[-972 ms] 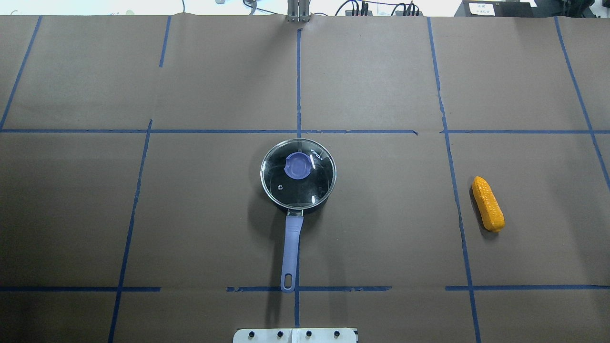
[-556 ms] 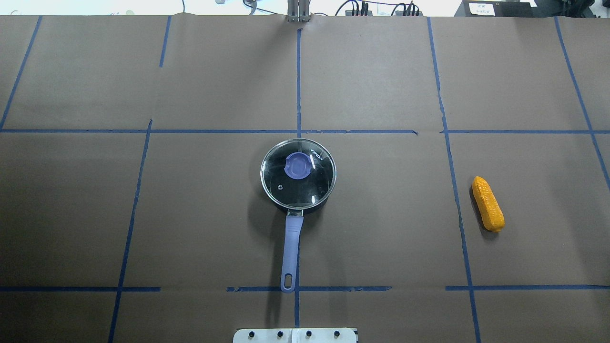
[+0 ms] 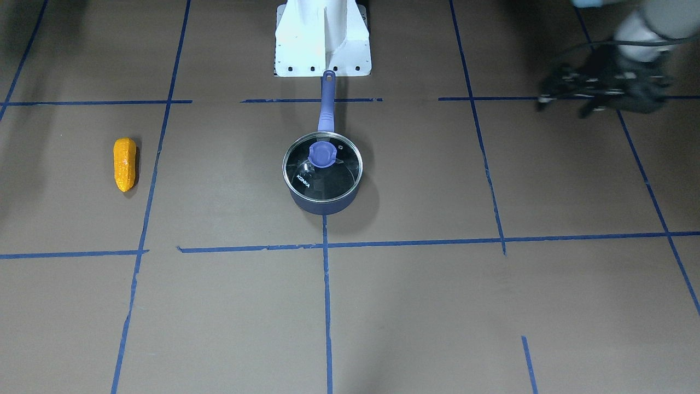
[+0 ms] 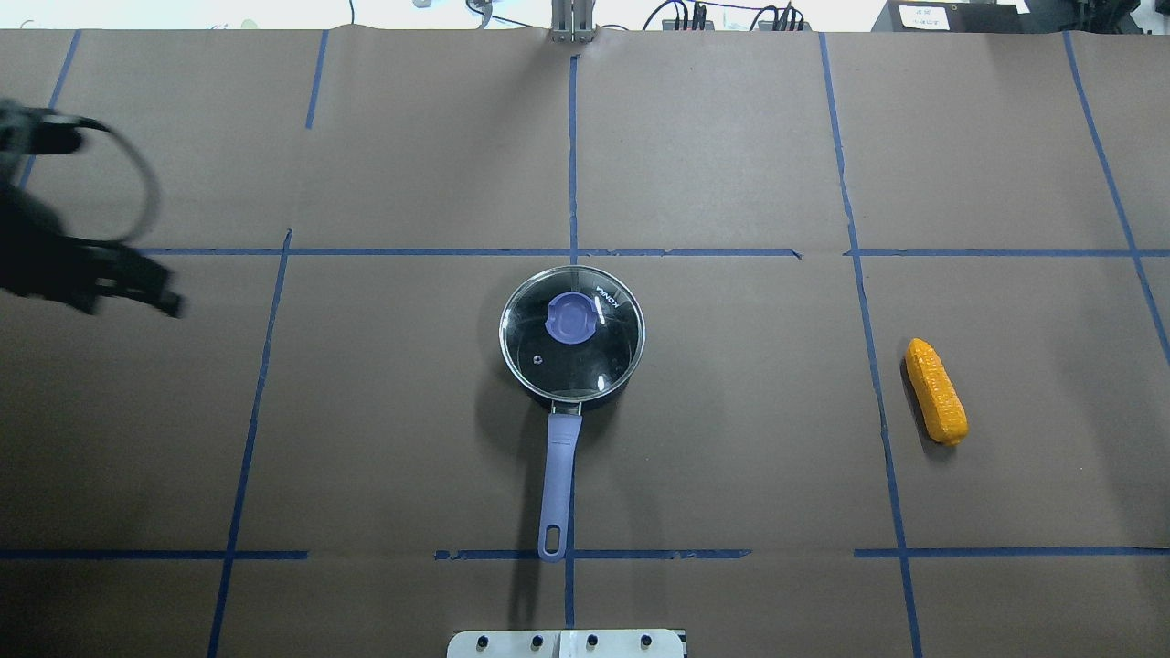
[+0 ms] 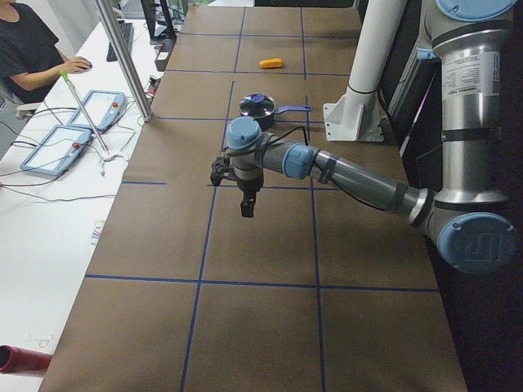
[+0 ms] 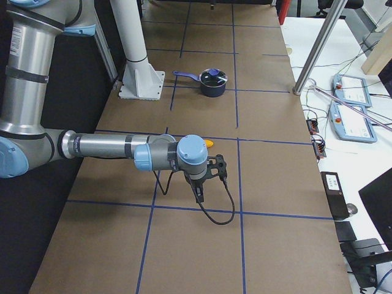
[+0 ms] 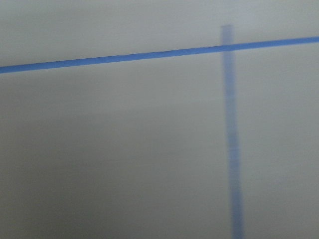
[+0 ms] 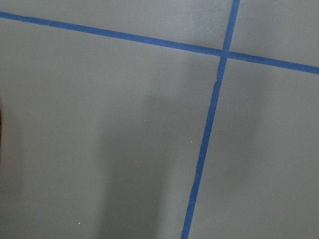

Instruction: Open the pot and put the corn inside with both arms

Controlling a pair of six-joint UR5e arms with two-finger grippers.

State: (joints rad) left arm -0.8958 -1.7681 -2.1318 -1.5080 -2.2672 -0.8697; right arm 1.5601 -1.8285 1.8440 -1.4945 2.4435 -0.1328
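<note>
Small round dark navy saucepan [image 4: 571, 347] sits mid-table, steel-rimmed glass lid [image 4: 572, 333] seated on it, blue knob [image 4: 569, 317] on top, long periwinkle handle [image 4: 558, 489] pointing toward the white robot base stand [image 3: 322, 38]. Small orange-yellow bumpy corn cob [image 4: 935, 390] lies flat on the brown paper table cover [image 4: 731, 439], well apart from the pan on the robot's right, just past a blue tape line [image 4: 873, 366].

Left black two-finger gripper [image 4: 137, 283] hangs over the table far on the robot's left, well away from the pan, blurred; fingers look wide apart, holding nothing. Right black gripper [image 6: 205, 180] shows only in the side view, near the corn, over the paper; cannot tell whether its fingers are parted. 2 wrist views show only paper and tape.
</note>
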